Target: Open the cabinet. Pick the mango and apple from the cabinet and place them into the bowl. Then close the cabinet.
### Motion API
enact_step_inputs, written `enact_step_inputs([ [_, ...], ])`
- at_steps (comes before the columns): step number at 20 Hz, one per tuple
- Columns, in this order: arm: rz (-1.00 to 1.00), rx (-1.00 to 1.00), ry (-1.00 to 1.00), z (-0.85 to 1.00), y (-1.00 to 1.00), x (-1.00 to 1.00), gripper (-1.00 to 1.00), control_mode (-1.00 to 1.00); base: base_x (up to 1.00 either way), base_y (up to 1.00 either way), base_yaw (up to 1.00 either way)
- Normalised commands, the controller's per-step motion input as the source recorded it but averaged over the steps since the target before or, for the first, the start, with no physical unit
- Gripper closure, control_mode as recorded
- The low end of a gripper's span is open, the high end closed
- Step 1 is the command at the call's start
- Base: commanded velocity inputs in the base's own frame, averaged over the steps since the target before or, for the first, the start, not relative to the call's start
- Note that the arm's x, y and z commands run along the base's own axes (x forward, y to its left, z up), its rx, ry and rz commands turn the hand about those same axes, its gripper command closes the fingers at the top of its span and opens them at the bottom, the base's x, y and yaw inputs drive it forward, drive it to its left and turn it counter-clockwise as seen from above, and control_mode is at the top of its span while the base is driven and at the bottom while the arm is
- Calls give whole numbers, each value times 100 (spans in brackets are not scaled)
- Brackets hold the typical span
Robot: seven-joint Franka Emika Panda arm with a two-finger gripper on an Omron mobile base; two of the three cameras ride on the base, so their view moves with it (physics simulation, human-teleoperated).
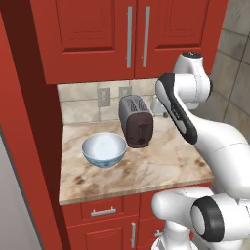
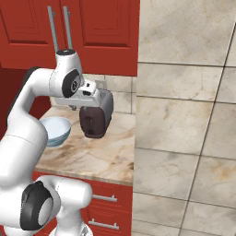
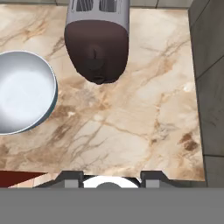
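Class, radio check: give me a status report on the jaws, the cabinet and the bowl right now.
Jaws part open, holding nothing, above the counter. Cabinet doors shut. Bowl empty, left of the toaster. Nothing blocking.

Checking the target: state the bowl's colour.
The bowl is pale blue outside, whitish inside; clearest in the left base view.

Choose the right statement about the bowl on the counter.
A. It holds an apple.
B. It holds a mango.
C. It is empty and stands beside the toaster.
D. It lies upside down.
C: the bowl stands upright with a bare whitish inside, next to the toaster on the counter; the hand view shows the same, and the cabinet doors are shut.
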Motion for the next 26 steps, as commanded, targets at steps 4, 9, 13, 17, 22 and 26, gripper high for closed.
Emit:
enact_step_inputs([
  [4,0,0,-5,0,0,-20,-100,-100,0,0,0],
  [9,0,0,-23,1,27,-16,-100,-100,0,0,0],
  [13,0,0,-44,2,33,-16,-100,-100,0,0,0],
  [17,0,0,-44,9,32,-10,-100,-100,0,0,0],
  [22,0,0,-40,38,31,-6,-100,-100,0,0,0],
  [26,0,0,-23,70,1,0,-100,-100,0,0,0],
])
